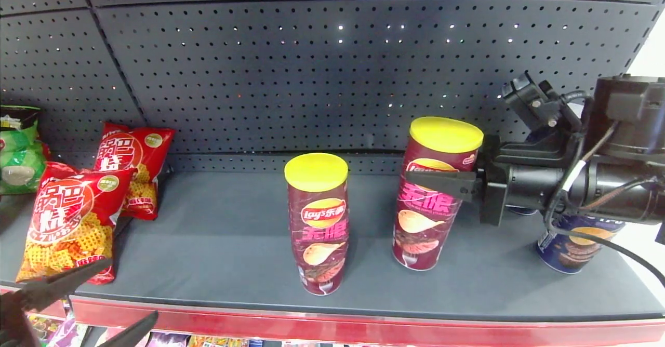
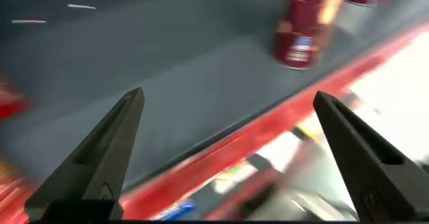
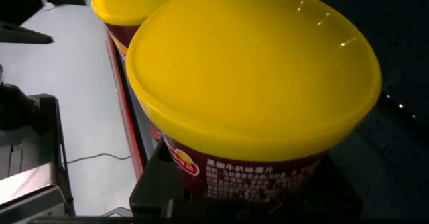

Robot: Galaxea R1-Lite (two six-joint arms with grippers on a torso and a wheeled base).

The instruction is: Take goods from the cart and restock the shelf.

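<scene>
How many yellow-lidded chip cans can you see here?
2: the left can stands free mid-shelf; the right can is gripped by the right end effector. The arm could hide more.

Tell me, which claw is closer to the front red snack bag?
Left. The left claw hangs open at the shelf edge, just in front of the front red snack bag; the right claw is far across, gripping a yellow-lidded can.

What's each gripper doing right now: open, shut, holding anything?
Left gripper: open, holding nothing.
Right gripper: shut on the right-hand maroon chip can.
</scene>
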